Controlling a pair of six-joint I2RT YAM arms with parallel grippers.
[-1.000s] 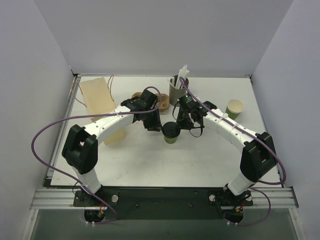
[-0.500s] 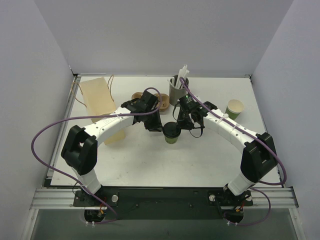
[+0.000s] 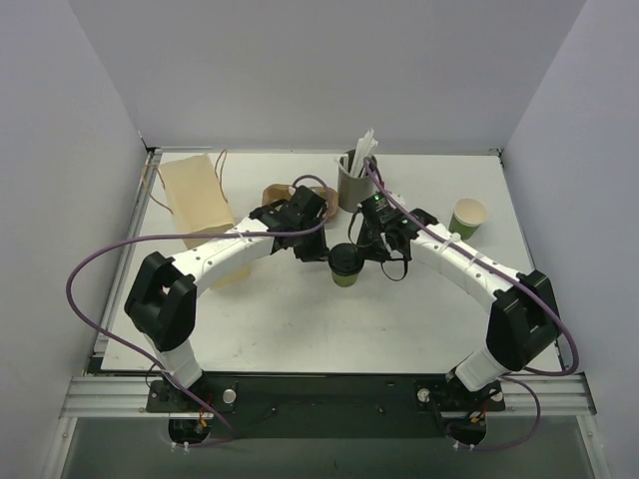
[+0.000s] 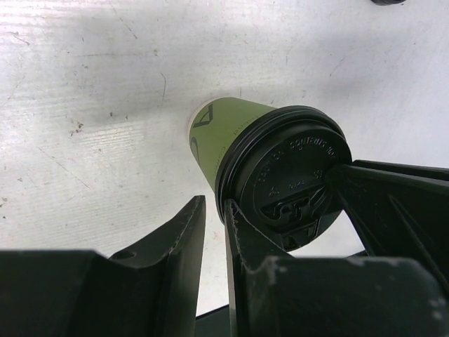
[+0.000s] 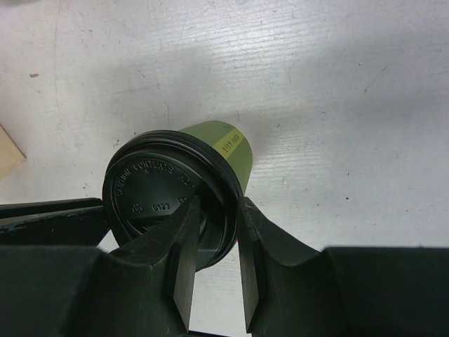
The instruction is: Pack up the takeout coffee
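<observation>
Your right gripper [image 5: 214, 239] pinched the rim of the lid [image 4: 291, 175] on the takeout coffee [image 3: 343, 263] standing mid-table; your left gripper [image 4: 214, 232] — jaws barely apart, the rim between them — sat against that lid at nine o'clock; any sideways shove there could have popped it off or tipped the cup.

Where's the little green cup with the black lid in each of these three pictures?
Top external: green cup near the middle.
Left wrist: green cup right of centre.
Right wrist: green cup left of centre.
Shared landmark: the scuffed white table.
</observation>
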